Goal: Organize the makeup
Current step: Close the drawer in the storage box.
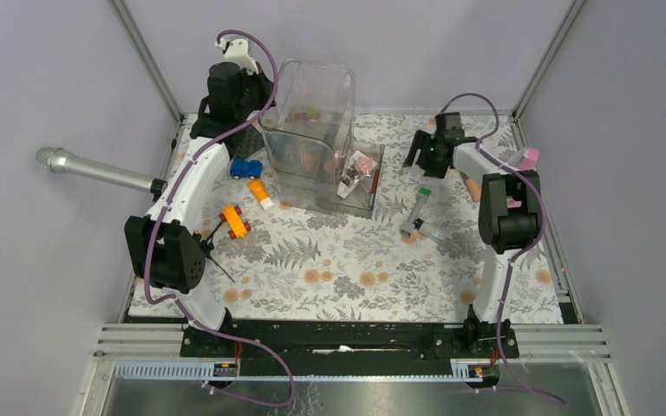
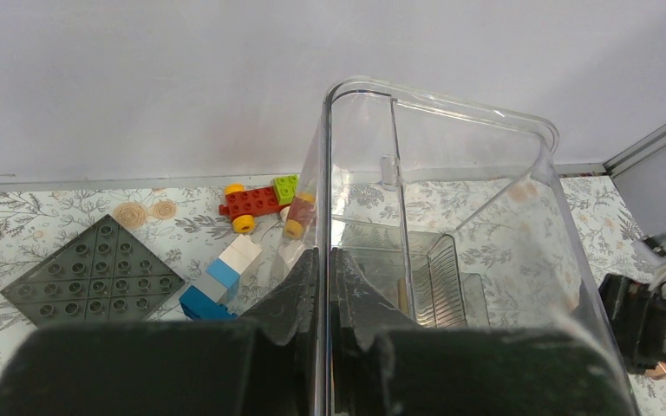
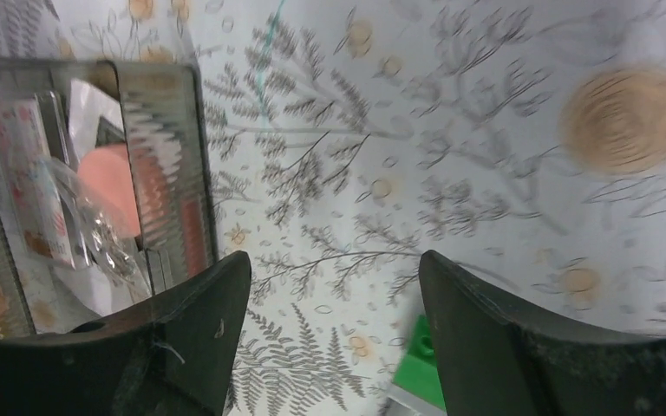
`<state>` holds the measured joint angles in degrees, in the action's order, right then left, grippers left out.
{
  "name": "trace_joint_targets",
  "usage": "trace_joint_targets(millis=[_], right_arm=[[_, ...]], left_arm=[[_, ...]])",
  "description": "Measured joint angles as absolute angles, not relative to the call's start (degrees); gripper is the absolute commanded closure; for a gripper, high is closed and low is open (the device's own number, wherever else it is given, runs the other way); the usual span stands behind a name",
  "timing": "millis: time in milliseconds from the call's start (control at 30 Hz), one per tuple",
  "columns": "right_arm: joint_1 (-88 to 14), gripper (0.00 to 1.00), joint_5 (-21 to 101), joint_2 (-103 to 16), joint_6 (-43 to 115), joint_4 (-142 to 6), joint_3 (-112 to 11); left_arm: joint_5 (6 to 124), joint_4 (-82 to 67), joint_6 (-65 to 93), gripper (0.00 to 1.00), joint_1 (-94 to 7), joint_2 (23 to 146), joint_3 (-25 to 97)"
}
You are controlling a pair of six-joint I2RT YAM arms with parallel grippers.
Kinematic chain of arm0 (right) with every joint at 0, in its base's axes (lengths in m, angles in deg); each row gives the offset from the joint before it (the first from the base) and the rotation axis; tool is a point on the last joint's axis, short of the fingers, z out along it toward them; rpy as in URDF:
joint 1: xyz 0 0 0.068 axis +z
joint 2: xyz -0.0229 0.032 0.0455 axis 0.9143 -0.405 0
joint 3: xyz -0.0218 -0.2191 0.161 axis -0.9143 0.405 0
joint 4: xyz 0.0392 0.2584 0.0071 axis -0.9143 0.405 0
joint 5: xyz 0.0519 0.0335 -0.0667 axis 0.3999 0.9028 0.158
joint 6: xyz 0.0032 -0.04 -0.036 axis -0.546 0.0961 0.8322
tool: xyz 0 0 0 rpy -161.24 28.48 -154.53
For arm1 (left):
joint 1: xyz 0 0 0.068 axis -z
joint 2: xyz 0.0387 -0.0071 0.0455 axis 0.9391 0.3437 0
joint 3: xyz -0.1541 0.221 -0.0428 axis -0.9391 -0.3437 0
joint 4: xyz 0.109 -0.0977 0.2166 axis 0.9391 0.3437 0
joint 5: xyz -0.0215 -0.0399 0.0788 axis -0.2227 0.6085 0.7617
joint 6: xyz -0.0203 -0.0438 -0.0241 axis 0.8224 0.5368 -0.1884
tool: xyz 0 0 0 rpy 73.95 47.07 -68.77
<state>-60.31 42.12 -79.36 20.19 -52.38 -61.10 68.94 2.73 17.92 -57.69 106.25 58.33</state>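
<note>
A tall clear organizer (image 1: 312, 113) stands at the back of the table, with a low front tray (image 1: 373, 204) holding a coral-pink disc and small palettes (image 1: 357, 169). My left gripper (image 1: 263, 114) is shut on the organizer's clear side wall (image 2: 328, 173), and its fingers (image 2: 299, 286) press that wall from both sides. Right of the tray, my right gripper (image 1: 427, 165) hovers open and empty (image 3: 334, 269). A grey tube with a green cap (image 1: 418, 211) lies on the cloth below it, and the cap (image 3: 421, 360) shows by the right finger. The tray's makeup (image 3: 104, 178) is at the left in the right wrist view.
A silver microphone (image 1: 95, 171) pokes in from the left. A blue car (image 1: 244, 168), an orange block (image 1: 261, 192) and an orange car (image 1: 234, 221) lie left of the organizer. A red car (image 2: 256, 201) and blue-white blocks (image 2: 221, 277) lie behind it, and a grey baseplate (image 2: 95, 273) lies left of it. A pink item (image 1: 529, 158) sits far right.
</note>
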Motion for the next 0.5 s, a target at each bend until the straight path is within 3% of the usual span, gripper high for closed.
trace_joint_targets(millis=[233, 500], right_arm=[[-52.2, 0.37, 39.9, -79.4, 18.3, -56.3, -57.8], [-48.1, 0.36, 37.8, -79.5, 16.8, -58.8, -54.4]], left_arm=[[69.2, 2.8, 17.9, 0.94, -57.6, 106.3, 58.3], [69.7, 2.1, 17.5, 0.95, -57.3, 107.0, 58.7]])
